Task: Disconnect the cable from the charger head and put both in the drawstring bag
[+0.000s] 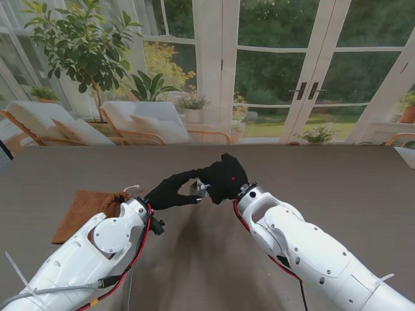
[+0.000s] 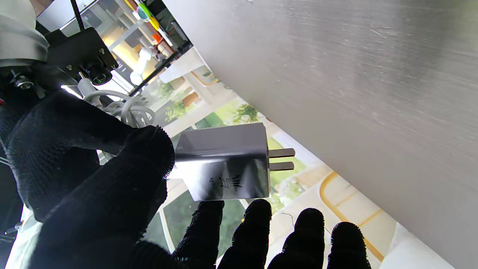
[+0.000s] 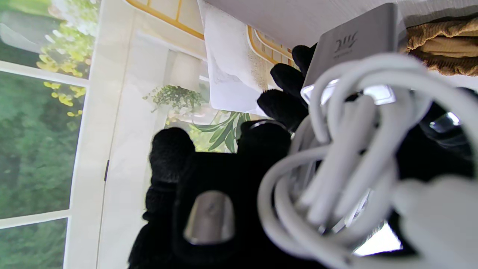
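Observation:
Both black-gloved hands meet above the middle of the table. My left hand (image 1: 170, 191) is shut on the grey-white charger head (image 1: 199, 188), pinched between thumb and fingers. In the left wrist view the charger head (image 2: 224, 162) has its two prongs (image 2: 282, 158) pointing away from the thumb. My right hand (image 1: 225, 176) is shut on the coiled white cable (image 3: 354, 160), bunched right against the charger head (image 3: 354, 41). The thumb and the coil hide the port, so I cannot tell if the plug is in. The brown drawstring bag (image 1: 84, 210) lies flat to the left.
The grey table (image 1: 324, 175) stretches to its far edge, with glass doors and patio chairs beyond. The bag's white string (image 1: 131, 188) pokes out near my left wrist. In the right wrist view the bag (image 3: 440, 48) shows just behind the charger.

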Action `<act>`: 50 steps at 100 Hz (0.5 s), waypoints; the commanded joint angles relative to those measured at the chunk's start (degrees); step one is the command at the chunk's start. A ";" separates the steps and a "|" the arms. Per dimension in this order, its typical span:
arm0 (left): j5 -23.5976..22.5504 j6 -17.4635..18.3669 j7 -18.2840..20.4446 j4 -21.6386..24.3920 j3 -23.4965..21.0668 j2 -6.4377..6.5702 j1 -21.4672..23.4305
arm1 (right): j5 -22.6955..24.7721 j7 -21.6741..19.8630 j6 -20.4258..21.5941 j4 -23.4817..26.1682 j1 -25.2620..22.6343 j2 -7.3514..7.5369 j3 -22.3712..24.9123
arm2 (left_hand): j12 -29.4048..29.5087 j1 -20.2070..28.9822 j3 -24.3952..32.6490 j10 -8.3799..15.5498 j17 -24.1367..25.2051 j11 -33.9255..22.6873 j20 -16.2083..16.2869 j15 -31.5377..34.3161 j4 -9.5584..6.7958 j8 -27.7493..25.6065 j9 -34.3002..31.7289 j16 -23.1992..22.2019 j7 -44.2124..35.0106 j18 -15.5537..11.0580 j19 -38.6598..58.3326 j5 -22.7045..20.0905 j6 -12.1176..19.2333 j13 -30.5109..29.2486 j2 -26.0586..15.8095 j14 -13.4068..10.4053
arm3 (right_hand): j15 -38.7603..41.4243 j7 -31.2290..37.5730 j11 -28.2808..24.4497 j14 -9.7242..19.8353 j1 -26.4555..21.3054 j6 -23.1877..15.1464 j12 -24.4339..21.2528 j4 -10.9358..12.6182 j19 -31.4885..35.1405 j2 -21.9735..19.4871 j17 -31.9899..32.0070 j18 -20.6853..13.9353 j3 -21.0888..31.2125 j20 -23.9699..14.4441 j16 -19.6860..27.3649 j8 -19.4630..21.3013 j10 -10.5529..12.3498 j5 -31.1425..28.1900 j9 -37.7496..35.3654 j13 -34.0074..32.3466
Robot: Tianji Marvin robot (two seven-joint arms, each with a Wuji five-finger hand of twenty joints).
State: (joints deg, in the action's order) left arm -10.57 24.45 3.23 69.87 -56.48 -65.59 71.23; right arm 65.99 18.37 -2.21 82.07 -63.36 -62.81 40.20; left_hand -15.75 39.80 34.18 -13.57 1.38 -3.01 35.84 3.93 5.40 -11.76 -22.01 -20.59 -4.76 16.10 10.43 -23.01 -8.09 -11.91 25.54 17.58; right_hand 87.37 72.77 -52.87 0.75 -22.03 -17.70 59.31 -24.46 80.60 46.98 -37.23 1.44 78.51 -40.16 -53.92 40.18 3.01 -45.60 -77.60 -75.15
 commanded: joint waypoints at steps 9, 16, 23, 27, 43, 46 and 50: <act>2.87 0.01 1.22 -1.09 0.80 -1.07 -1.15 | -0.17 -0.22 0.07 0.76 -0.30 -0.36 -0.23 | -1.79 -2.67 3.00 -0.08 0.29 -1.42 -0.74 0.66 0.76 -4.64 -2.46 -0.54 -2.74 -1.38 -1.38 -3.01 -4.96 -1.03 4.23 0.03 | 2.31 2.16 -1.68 3.64 -1.22 -3.26 -0.16 1.43 2.86 0.84 -25.28 -1.67 8.26 -3.05 -0.81 -0.01 0.72 -1.38 -4.58 -0.31; 4.97 -0.18 2.08 -1.34 1.27 -1.29 -1.40 | -0.18 0.02 0.01 0.62 -0.16 -0.41 -0.41 | -2.25 -2.24 3.43 -0.13 0.11 -1.83 -0.66 1.05 0.74 -5.55 -3.41 -0.85 -3.50 -1.11 -1.22 -4.68 -5.20 -1.77 4.42 0.37 | 2.33 2.23 -1.69 3.63 -1.21 -3.34 -0.22 1.46 2.92 0.86 -25.32 -1.72 8.30 -3.07 -0.84 -0.12 0.74 -1.40 -4.61 -0.32; 5.95 0.04 2.33 -1.69 1.74 -1.48 -1.67 | -0.27 0.12 -0.21 0.54 -0.09 -0.47 -0.51 | -2.70 -2.18 3.74 -0.17 -0.20 -2.13 -0.51 1.49 0.75 -6.22 -4.22 -1.22 -3.67 -0.86 -0.99 -4.90 -5.63 -2.56 4.66 0.85 | 2.34 2.29 -1.67 3.72 -1.22 -3.27 -0.28 1.46 2.98 0.89 -25.33 -1.73 8.30 -3.09 -0.87 -0.21 0.74 -1.37 -4.60 -0.32; 6.28 0.23 2.39 -1.92 2.01 -1.56 -1.83 | -0.36 0.12 -0.36 0.53 -0.08 -0.51 -0.53 | -2.96 -2.13 3.89 -0.37 -0.36 -2.30 -0.43 1.74 0.77 -6.52 -4.72 -1.45 -3.70 -0.66 -0.87 -5.14 -5.75 -2.97 4.77 1.08 | 2.33 2.32 -1.65 3.71 -1.28 -3.20 -0.31 1.48 2.98 0.91 -25.32 -1.73 8.32 -3.09 -0.88 -0.26 0.70 -1.32 -4.59 -0.31; 7.43 1.11 3.03 -2.95 3.23 -1.76 -2.75 | -0.19 0.13 -0.73 0.67 -0.15 -0.50 -0.49 | -4.05 -1.44 4.81 -0.69 -1.61 -2.93 -0.03 3.07 0.79 -7.44 -6.90 -2.52 -3.68 0.22 -0.22 -6.31 -5.81 -5.16 5.80 1.87 | 2.32 2.53 -1.59 3.79 -1.31 -3.03 -0.42 1.47 3.05 0.93 -25.34 -1.77 8.29 -3.10 -0.91 -0.39 0.72 -1.14 -4.58 -0.32; 7.39 1.28 3.10 -3.16 3.44 -1.77 -2.93 | -0.16 0.14 -0.82 0.67 -0.14 -0.50 -0.51 | -4.36 -1.29 5.05 -0.64 -2.31 -3.32 0.13 3.63 0.79 -7.65 -7.87 -2.87 -3.94 0.56 0.12 -7.11 -5.83 -6.11 5.98 2.15 | 2.32 2.59 -1.60 3.85 -1.33 -2.98 -0.43 1.49 3.07 0.90 -25.36 -1.76 8.31 -3.10 -0.92 -0.43 0.73 -1.14 -4.60 -0.33; 7.39 1.46 3.13 -3.45 3.71 -1.81 -3.15 | -0.16 0.17 -0.94 0.64 -0.12 -0.52 -0.53 | -5.11 -0.90 5.74 -0.67 -3.10 -3.66 0.53 4.74 0.83 -8.01 -8.72 -3.82 -3.92 0.98 0.62 -7.46 -5.85 -7.19 6.30 2.47 | 2.36 2.67 -1.62 3.78 -1.31 -3.01 -0.46 1.48 3.13 0.91 -25.39 -1.75 8.29 -3.12 -0.95 -0.52 0.70 -1.11 -4.60 -0.32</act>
State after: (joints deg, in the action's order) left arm -3.23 25.60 5.02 66.70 -52.99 -66.86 68.43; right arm 65.58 19.13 -2.93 82.17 -63.40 -63.10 39.71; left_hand -19.82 39.89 38.20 -14.49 -0.89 -6.24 35.78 7.57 5.40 -19.01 -29.55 -23.18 -8.51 16.87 10.45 -29.57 -14.09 -16.86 29.15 19.73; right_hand 87.38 72.84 -52.88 0.81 -22.03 -17.70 59.31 -24.46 81.12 46.98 -37.23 1.41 78.51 -41.44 -54.20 40.08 3.02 -45.60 -77.60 -75.15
